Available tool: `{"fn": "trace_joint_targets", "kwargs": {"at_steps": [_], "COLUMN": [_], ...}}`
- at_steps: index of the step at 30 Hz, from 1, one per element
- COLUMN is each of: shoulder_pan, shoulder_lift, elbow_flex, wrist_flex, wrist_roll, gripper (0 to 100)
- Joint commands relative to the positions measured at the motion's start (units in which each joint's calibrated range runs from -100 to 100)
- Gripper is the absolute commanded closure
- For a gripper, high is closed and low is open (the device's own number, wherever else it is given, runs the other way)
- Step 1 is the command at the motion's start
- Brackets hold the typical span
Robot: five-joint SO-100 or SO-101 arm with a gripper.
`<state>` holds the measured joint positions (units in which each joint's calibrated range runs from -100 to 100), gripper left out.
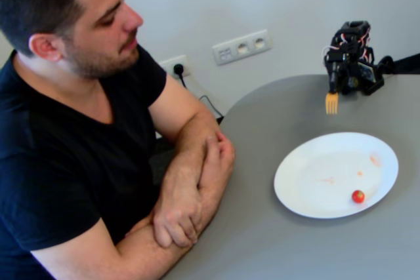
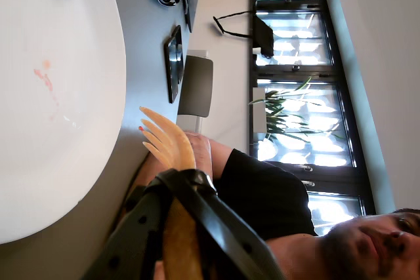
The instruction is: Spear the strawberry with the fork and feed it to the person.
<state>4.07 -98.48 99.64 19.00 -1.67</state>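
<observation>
The gripper [image 2: 172,191], black and angular, is clamped around the handle of the fork [image 1: 332,102], a pale yellow-orange plastic piece with short tines pointing down, clear of the table. Spearing has not begun. Just beyond the tines lies the smooth white plate [image 1: 315,162], faintly smeared orange. The strawberry [image 1: 357,196], small, round and glossy red, sits at the plate's rim farthest from the gripper. Next, I judge, the tines must travel across the plate and drop squarely onto the fruit. Well apart, the man [image 1: 79,116] waits with arms folded.
</observation>
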Motion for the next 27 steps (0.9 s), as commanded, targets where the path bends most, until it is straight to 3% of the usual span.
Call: {"fn": "trace_joint_targets", "kwargs": {"at_steps": [1,27], "shoulder_pan": [-2.1,-2.7], "shoulder_lift": [-0.6,-0.5], "elbow_flex": [-0.5,-0.8], "wrist_flex": [10.2,8.8], "wrist_roll": [0.3,0.2], "gripper": [99,99]}}
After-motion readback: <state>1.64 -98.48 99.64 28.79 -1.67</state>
